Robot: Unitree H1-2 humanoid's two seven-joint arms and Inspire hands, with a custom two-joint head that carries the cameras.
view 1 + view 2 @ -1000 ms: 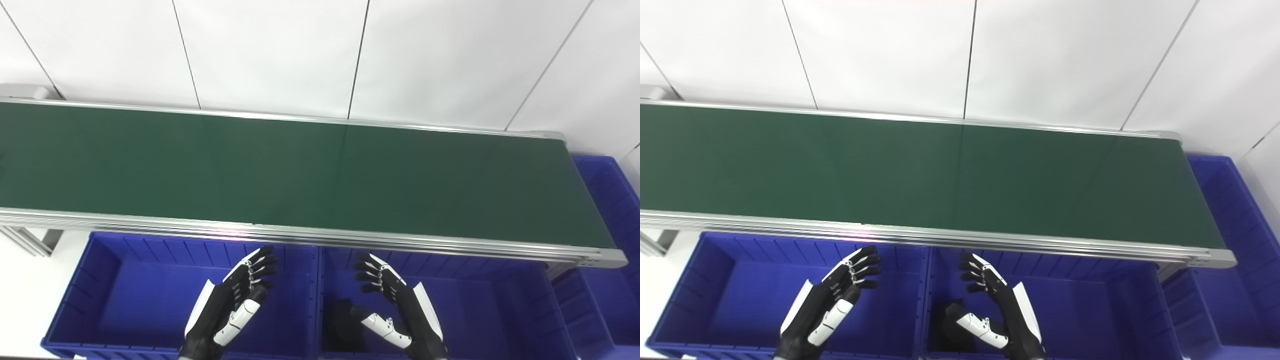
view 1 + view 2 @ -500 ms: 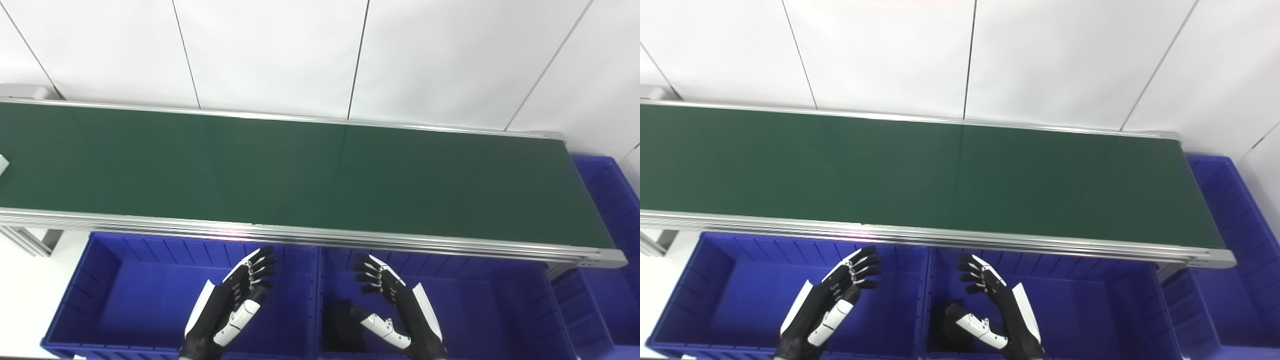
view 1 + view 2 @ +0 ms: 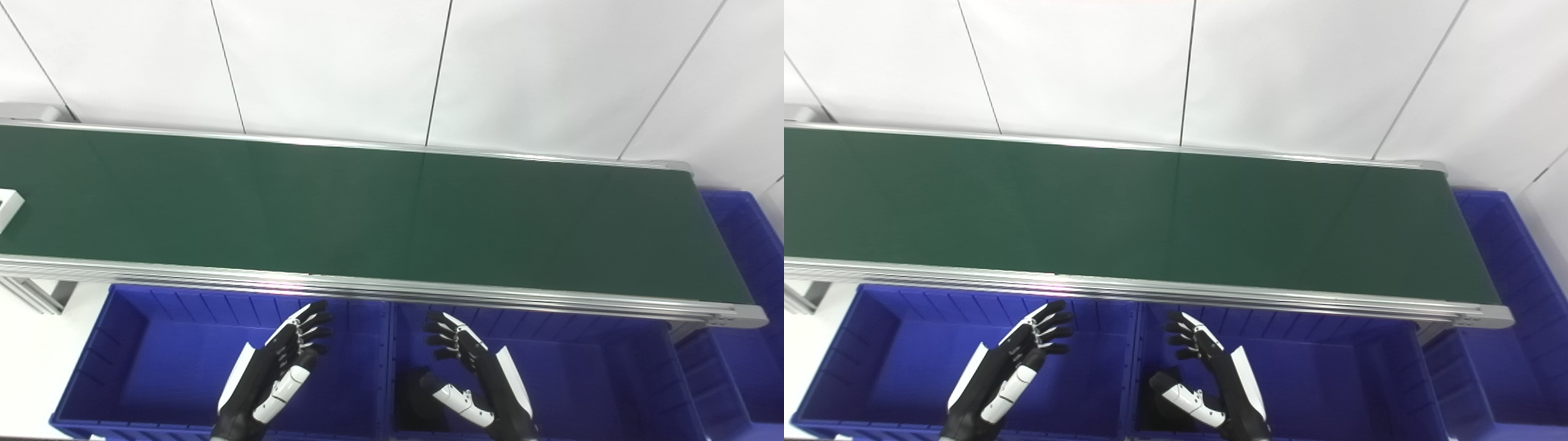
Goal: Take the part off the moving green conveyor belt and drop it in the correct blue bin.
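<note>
A white part [image 3: 8, 206] shows at the far left edge of the green conveyor belt [image 3: 367, 208] in the left eye view, cut off by the frame; the right eye view does not show it. My left hand [image 3: 272, 376] hovers open over the left blue bin [image 3: 153, 367], fingers spread. Over the middle blue bin [image 3: 600, 380] my right hand [image 3: 474, 380] is open too, holding nothing. Both hands sit below the belt's near rail, far from the part.
A dark object [image 3: 419, 395] lies in the middle bin under my right hand. A third blue bin [image 3: 744, 257] stands beyond the belt's right end. An aluminium rail [image 3: 392, 288] edges the belt's near side. White wall panels rise behind.
The white part has come into view at the belt's left edge and moved a little to the right. Both hands have shifted slightly left.
</note>
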